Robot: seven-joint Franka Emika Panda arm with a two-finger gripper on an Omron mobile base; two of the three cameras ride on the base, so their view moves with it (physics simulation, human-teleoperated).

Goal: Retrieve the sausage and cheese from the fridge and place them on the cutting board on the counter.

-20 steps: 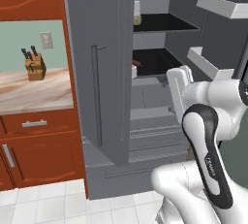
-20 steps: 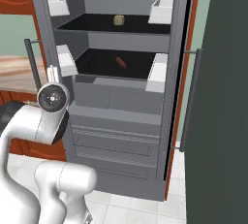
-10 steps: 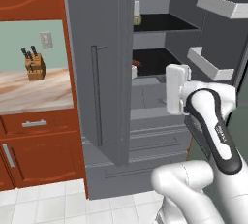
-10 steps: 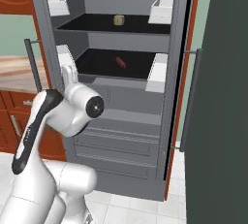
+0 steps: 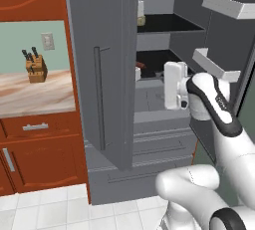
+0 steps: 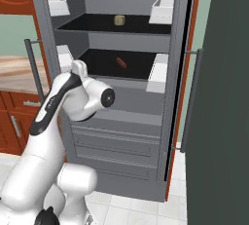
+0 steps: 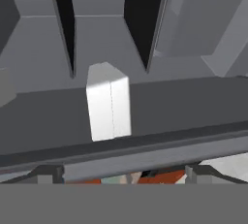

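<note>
The fridge (image 6: 121,117) stands open. On its upper dark shelf sits the cheese (image 6: 119,20), also visible as a pale chunk (image 5: 142,20) from the left. The dark red-brown sausage (image 6: 120,63) lies on the shelf below and peeks past the door edge (image 5: 141,66). My white hand (image 5: 174,85) hovers in front of the fridge at about the sausage shelf's height, left of the sausage (image 6: 78,69). My gripper (image 7: 123,173) is open with nothing between its fingertips (image 7: 46,172). The marbled counter (image 5: 35,92) is at the left. The cutting board is out of view.
The fridge's left door (image 5: 99,74) with its bar handle stands open between the counter and my arm. The dark right door (image 6: 219,97) fills the right side. Pale door bins (image 5: 214,64) (image 6: 158,70) jut out beside the shelves. A knife block (image 5: 36,67) is on the counter.
The arm has risen and swung its forearm up, bringing the hand closer to the fridge's shelf opening. The gripper has stayed open. Sausage and cheese have not moved.
</note>
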